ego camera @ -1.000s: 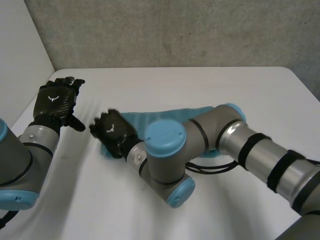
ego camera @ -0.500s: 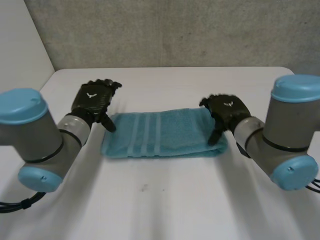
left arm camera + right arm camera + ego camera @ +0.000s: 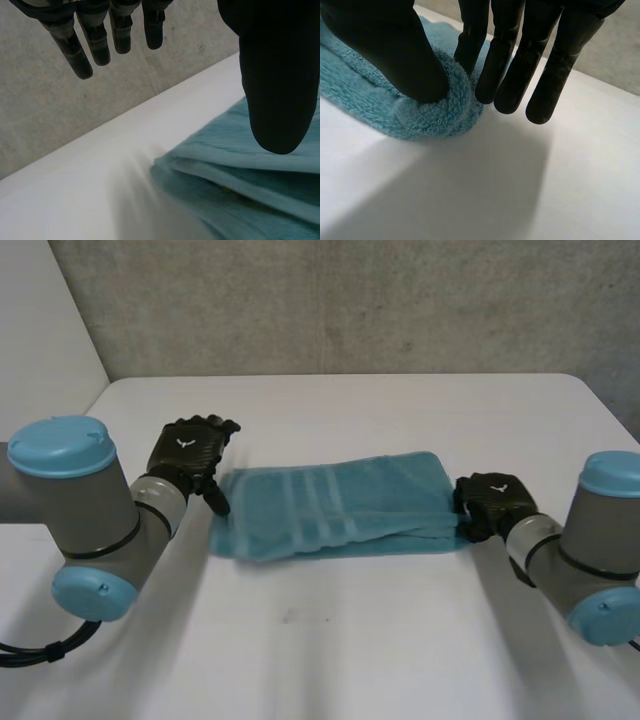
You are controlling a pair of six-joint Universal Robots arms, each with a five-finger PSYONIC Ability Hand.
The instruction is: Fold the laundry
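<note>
A teal towel (image 3: 335,505) of thick terry cloth has a soft, fuzzy pile, crossed by a few flatter woven bands. The white table (image 3: 350,640) is smooth and matt, with only a faint sheen. The left hand (image 3: 188,452) and right hand (image 3: 492,502) are black. Their backs show a fine woven pattern like carbon fibre, slightly glossy, and the fingers (image 3: 557,65) look like smooth matt rubber or plastic. The left arm (image 3: 95,520) and right arm (image 3: 560,550) are dull grey metal with smooth light-blue plastic caps (image 3: 62,445). The wall (image 3: 350,300) is rough, mottled grey concrete.
</note>
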